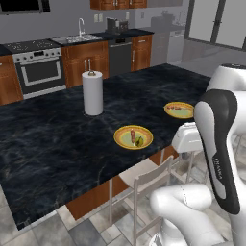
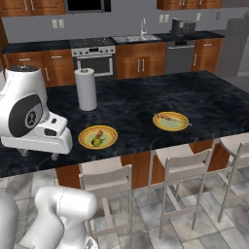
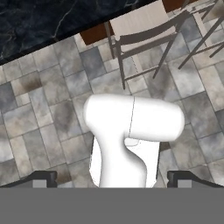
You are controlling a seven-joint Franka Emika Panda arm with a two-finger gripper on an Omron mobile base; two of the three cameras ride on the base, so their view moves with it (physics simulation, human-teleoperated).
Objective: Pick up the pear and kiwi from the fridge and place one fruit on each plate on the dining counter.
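Note:
The dining counter [image 1: 57, 139] has a glossy black marbled top. Two yellow plates with orange rims lie near its front edge. The nearer plate [image 1: 123, 136] [image 2: 108, 135] carries a reddish streak and one small yellow-green fruit [image 1: 139, 141] [image 2: 97, 142]; whether it is the pear or the kiwi I cannot tell. The other plate [image 1: 179, 110] [image 2: 170, 121] shows just its streak. My gripper [image 2: 39, 154] [image 3: 112, 178] hangs off the counter's front edge, left of the nearer plate, pointing down at the floor. Its fingers are spread wide and hold nothing.
A white paper towel roll [image 1: 92, 92] [image 2: 86, 89] stands on the counter behind the plates. Wooden stools [image 1: 151, 178] [image 2: 180, 160] line the counter's front over a tiled floor [image 3: 39, 96]. Oven [image 1: 39, 72], sink [image 1: 77, 37] and a grey appliance [image 2: 238, 39] line the back wall.

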